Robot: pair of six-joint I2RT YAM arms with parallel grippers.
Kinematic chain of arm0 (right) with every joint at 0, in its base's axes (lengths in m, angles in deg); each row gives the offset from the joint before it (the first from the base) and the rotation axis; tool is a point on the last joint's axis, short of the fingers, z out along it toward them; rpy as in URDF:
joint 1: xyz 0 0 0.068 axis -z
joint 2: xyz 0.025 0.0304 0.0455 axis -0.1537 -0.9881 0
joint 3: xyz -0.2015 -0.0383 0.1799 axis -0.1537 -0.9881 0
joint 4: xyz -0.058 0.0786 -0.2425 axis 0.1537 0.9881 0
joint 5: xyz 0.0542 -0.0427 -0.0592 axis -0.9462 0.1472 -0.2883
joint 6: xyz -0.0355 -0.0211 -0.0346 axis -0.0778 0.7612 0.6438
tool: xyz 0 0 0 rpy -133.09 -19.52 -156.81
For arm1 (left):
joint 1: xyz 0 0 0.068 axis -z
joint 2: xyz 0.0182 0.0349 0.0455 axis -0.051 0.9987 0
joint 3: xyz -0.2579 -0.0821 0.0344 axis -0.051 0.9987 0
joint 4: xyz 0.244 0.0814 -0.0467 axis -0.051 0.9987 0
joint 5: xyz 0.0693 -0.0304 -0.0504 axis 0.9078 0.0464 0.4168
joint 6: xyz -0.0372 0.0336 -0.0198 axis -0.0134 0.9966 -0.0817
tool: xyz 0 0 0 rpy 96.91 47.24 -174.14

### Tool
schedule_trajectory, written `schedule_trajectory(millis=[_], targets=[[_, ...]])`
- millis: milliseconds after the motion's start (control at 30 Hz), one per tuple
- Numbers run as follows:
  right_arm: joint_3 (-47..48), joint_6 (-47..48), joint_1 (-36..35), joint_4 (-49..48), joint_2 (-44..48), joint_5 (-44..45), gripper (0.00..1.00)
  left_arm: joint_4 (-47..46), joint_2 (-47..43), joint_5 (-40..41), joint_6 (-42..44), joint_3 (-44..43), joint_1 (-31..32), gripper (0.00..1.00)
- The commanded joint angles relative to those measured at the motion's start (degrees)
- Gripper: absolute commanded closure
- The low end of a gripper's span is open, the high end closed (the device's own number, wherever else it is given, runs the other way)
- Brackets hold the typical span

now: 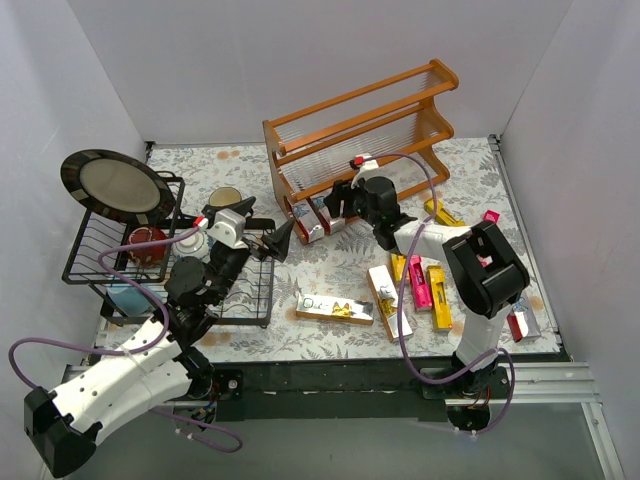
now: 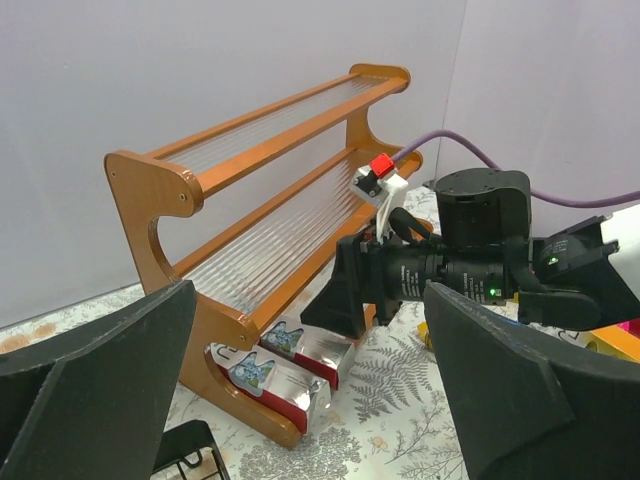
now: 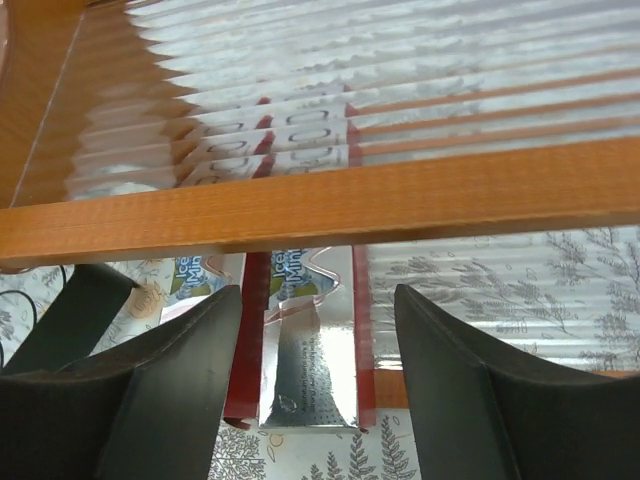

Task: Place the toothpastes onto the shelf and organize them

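The orange-brown wooden shelf (image 1: 360, 130) stands at the back of the table. Two silver-and-red toothpastes (image 1: 315, 222) lie side by side on its lowest tier at the left end, seen too in the left wrist view (image 2: 275, 385). My right gripper (image 1: 332, 205) is open at that tier, with the right-hand carton (image 3: 305, 360) lying between its fingers and a gap showing on the right side. Several more toothpastes lie loose on the table: silver-gold (image 1: 335, 308), white (image 1: 388, 300), magenta (image 1: 420, 282), yellow (image 1: 438, 296). My left gripper (image 1: 283, 238) is open and empty, left of the shelf.
A black wire dish rack (image 1: 100, 250) at the left holds a dark plate (image 1: 115, 185) and a red bowl (image 1: 148, 243). A mug (image 1: 225, 198) stands behind it. More cartons lie near the right edge (image 1: 520, 325) and by the shelf's right end (image 1: 442, 214).
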Motion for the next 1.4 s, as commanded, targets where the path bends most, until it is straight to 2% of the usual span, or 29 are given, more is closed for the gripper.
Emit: schedule_trajectory(millis=[0,133,433,800,1100,1267,1367], targets=[[-1.8,-10.2,2.3,-5.1,-0.1,-0.8,0.32,1.0,-0.2,-1.4,-0.4,-0.8,-0.9,0.02],[-3.2,-15.0,4.2,-8.8,-2.1,-5.3,0.35,0.7,-0.5,-2.3,-1.0,-0.6,-2.1,0.02],[0.5,-18.2,5.3,-10.9,-8.4,-9.9,0.39,1.3,-0.4,-4.3,-2.1,-1.0,-3.4,0.02],[4.6,-18.8,5.3,-13.0,-13.6,-19.0,0.43,1.4,-0.1,-5.8,-3.0,-1.3,-4.3,0.02],[5.4,-18.3,5.3,-13.6,-15.1,-25.3,0.52,1.7,0.1,-6.9,-3.5,-1.4,-4.7,0.02],[5.4,-16.9,5.4,-12.0,-14.4,-25.4,0.52,1.7,0.4,-7.2,-3.5,-1.5,-4.8,0.02],[5.0,-16.1,5.4,-11.1,-13.6,-24.6,0.48,1.8,0.4,-7.4,-3.7,-1.5,-5.0,0.02]])
